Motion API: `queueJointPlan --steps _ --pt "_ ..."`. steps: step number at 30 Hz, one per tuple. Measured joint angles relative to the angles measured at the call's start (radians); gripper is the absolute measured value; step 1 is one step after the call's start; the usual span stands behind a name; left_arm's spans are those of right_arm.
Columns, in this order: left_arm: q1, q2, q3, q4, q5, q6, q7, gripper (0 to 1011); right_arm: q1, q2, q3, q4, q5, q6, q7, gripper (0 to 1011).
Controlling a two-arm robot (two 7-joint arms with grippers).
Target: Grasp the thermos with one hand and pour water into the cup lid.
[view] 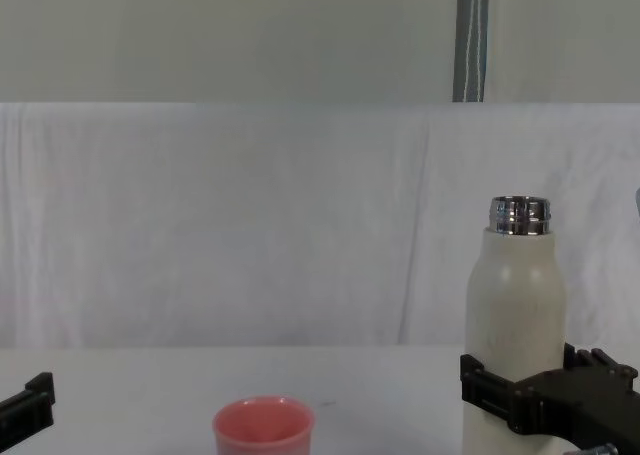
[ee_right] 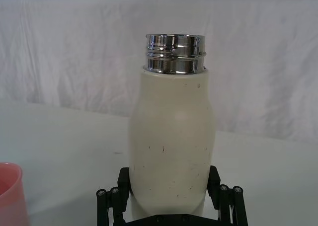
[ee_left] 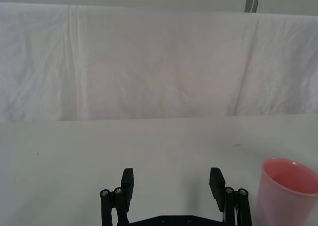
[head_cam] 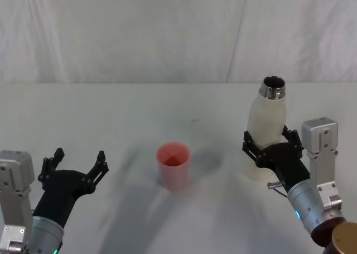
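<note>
Bracketing the thermos point(head_cam: 266, 132) at its lower body, my right gripper point(head_cam: 271, 148) has a finger on each side; full closure I cannot confirm. I judge it rigid, smooth, slippery and possibly water-heavy. The cup lid point(head_cam: 173, 164) stands leftward, light. Left gripper point(head_cam: 77, 166) open, idle.

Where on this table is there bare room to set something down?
Bare cloth lies between the small pink cup and the open left pincer, and across the far table up to the white backdrop. The right side is crowded: the right pincer straddles the tall cream-white steel-necked thermos.
</note>
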Motion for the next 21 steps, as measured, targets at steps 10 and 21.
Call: queueJointPlan --steps 10,21 --pt "0.000 0.000 0.000 0.000 0.000 0.000 0.000 1001 -0.001 0.008 -0.004 -0.004 -0.006 -0.012 0.004 952" --pt "0.000 0.000 0.000 0.000 0.000 0.000 0.000 1001 0.010 0.032 -0.013 -0.032 -0.035 -0.044 0.013 952"
